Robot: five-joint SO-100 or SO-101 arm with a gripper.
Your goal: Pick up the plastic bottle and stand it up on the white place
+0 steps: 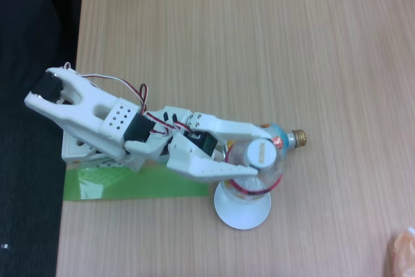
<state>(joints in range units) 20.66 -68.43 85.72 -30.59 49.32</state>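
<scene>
Fixed view, looking down. Wooden table (pixel 259 43) takes most of the frame; its left edge runs down beside a dark floor strip. Upper and right tabletop lies bare, so there is open room for moving there.

White arm (pixel 130 128) reaches from its base at the left edge, over a green mat (pixel 130 186), toward lower centre.

Gripper (pixel 249 154): two white fingers straddle the plastic bottle (pixel 259 160), one above and one below it, closed onto its neck. Judged a firm hold on the bottle.

Bottle stands roughly upright, seen nearly end-on: white cap facing the camera, clear body beneath, red band low down. Its base sits on or just over the white place (pixel 243 211); contact cannot be told from this angle. The plate's rim shows below and left of the bottle.

A second bottle, light blue with a gold cap (pixel 298 137), lies just behind the held one, touching or nearly so. An orange item (pixel 405 248) sits at the lower right corner, well apart.

Handling judgement: clear thin plastic, likely light and apparently empty, so it tips easily; walls will give under squeeze and are slippery. Best hold is at the neck, just under the cap, as now.

Risk: on release, the fingers opening could nudge it off the small plate, or the upper finger could knock the gold-capped bottle. Retreat leftward looks clear.
</scene>
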